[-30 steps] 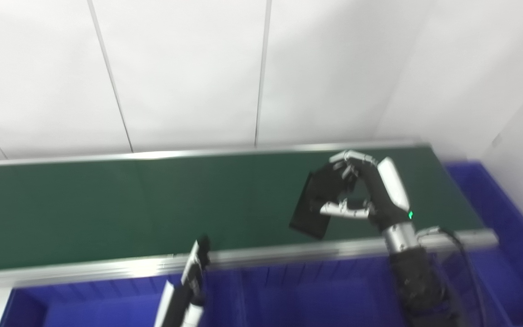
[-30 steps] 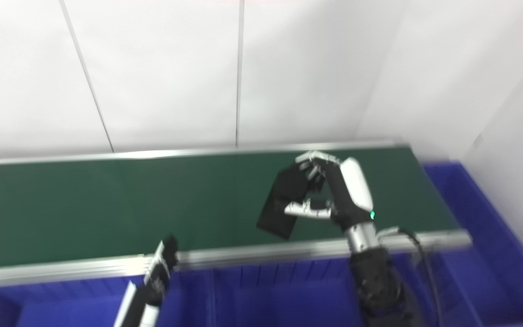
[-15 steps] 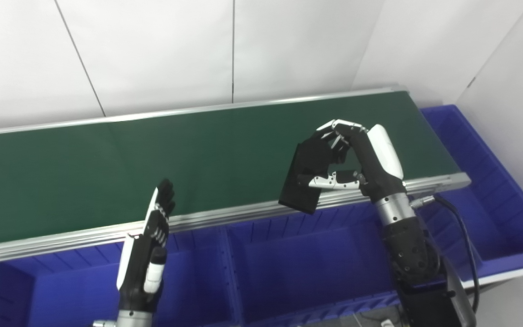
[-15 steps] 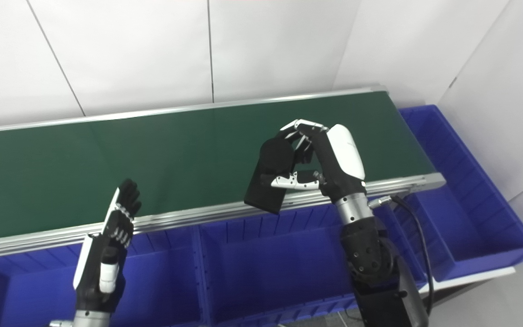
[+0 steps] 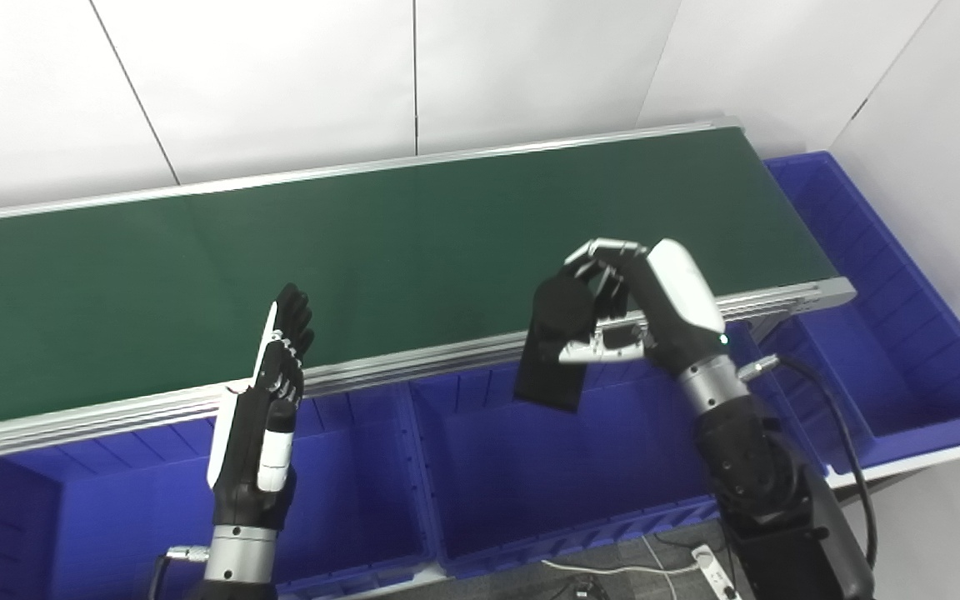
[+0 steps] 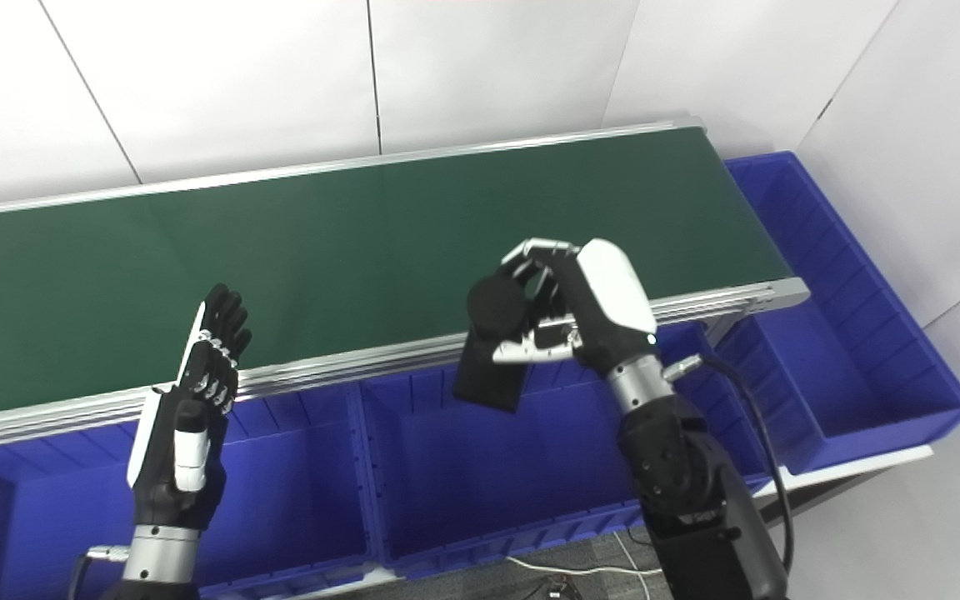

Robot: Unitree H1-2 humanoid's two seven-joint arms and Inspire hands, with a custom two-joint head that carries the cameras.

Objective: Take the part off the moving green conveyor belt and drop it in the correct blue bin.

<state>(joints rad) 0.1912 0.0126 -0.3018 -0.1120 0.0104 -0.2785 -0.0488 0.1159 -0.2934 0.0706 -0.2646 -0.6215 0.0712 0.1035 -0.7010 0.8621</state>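
My right hand (image 5: 647, 304) is shut on a flat black part (image 5: 553, 350) with a round upper end; it also shows in the right eye view (image 6: 492, 354). The part hangs tilted in the air over the near rail of the green conveyor belt (image 5: 363, 250) and the back edge of the middle blue bin (image 5: 530, 467). My left hand (image 5: 267, 400) is open and empty, fingers straight up, in front of the belt's near rail above the left blue bin (image 5: 113, 517).
A third blue bin (image 5: 888, 333) runs along the belt's right end. An aluminium rail (image 5: 413, 367) edges the belt's near side. White wall panels stand behind and to the right. A cable hangs from my right forearm (image 5: 830, 417).
The camera has tilted down, so the whole picture shifted. My right hand has carried the black part off the belt toward me, over the near rail. The left hand is now more fully in view.
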